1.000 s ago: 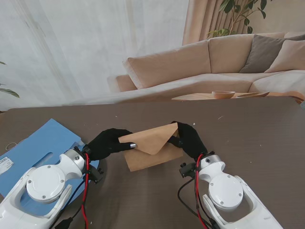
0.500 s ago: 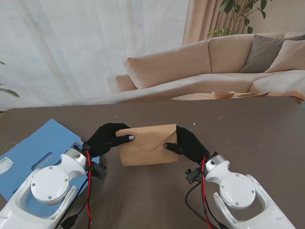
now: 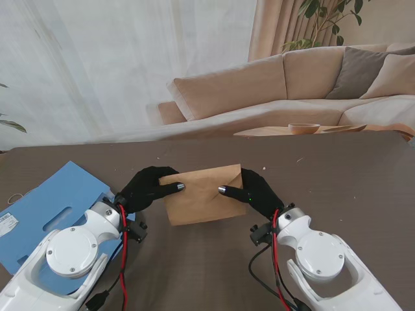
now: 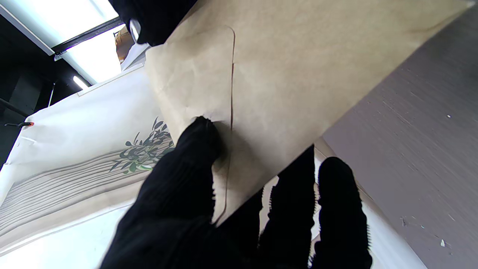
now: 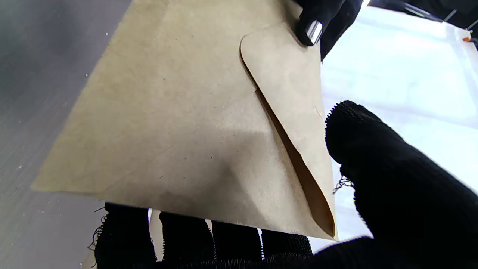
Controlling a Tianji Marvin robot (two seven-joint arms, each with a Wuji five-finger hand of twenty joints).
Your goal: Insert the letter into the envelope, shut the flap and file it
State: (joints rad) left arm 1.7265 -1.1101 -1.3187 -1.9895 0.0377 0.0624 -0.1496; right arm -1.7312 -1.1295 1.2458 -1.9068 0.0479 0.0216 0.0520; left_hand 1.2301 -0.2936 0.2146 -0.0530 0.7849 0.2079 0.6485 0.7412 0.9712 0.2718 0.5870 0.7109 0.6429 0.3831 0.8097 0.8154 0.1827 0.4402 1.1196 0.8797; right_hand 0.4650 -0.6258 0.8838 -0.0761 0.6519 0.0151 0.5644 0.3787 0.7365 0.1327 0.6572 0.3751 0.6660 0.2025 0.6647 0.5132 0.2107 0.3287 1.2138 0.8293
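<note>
Plainly, the matte brown paper envelope (image 3: 202, 194) hung over the dark worktop (image 3: 350, 175), pinched by my left hand (image 3: 146, 187), my right hand (image 3: 256, 192) open beside it. Only my right wrist view showed its rounded flap (image 5: 287, 97) gaping slightly; a smooth blue folder (image 3: 45, 207) lay left.

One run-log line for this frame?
envelope: off table, flap folded | left robot hand: holding | right robot hand: open | blue folder: untouched

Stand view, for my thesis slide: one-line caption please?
The left robot hand, with the right open beside it, holds a brown envelope above the table, flap folded down.
</note>
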